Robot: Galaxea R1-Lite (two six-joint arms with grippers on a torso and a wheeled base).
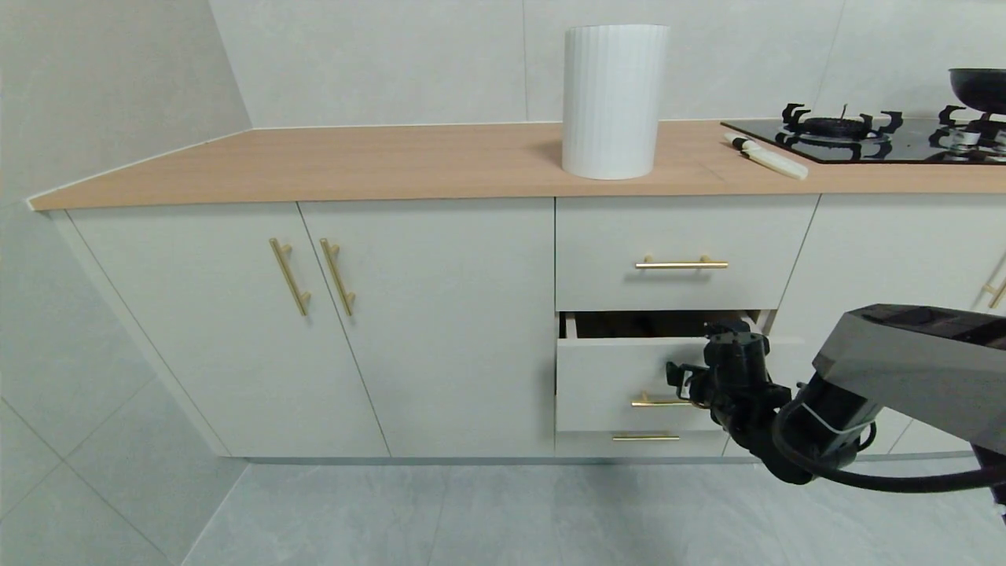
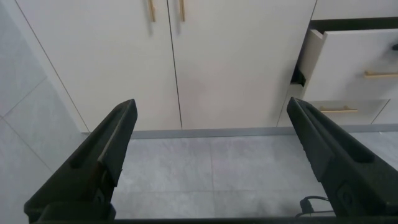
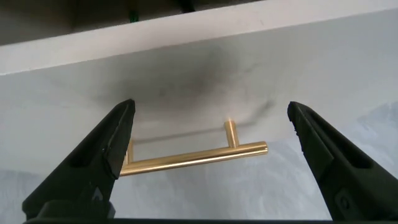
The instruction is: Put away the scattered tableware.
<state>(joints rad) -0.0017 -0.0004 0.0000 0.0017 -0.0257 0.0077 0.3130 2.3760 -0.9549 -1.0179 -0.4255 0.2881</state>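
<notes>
A white utensil with a dark tip (image 1: 766, 157) lies on the wooden counter (image 1: 354, 165) beside the hob. Below it the middle drawer (image 1: 621, 369) stands partly pulled out, dark inside. My right gripper (image 1: 682, 384) is at that drawer's front, level with its gold handle (image 1: 656, 402). From the wrist, the right gripper (image 3: 209, 111) is open, its fingers wide on either side of the gold handle (image 3: 193, 158) and clear of it. My left gripper (image 2: 211, 104) is open and holds nothing, low over the floor, facing the cabinet doors; the open drawer (image 2: 354, 56) shows off to one side.
A tall white ribbed container (image 1: 613, 102) stands on the counter above the drawers. A black gas hob (image 1: 872, 137) with a dark pan (image 1: 978, 86) is at the right. The top drawer (image 1: 680, 251) and two-door cabinet (image 1: 314, 314) are closed. Grey tiled floor (image 1: 471, 519) lies in front.
</notes>
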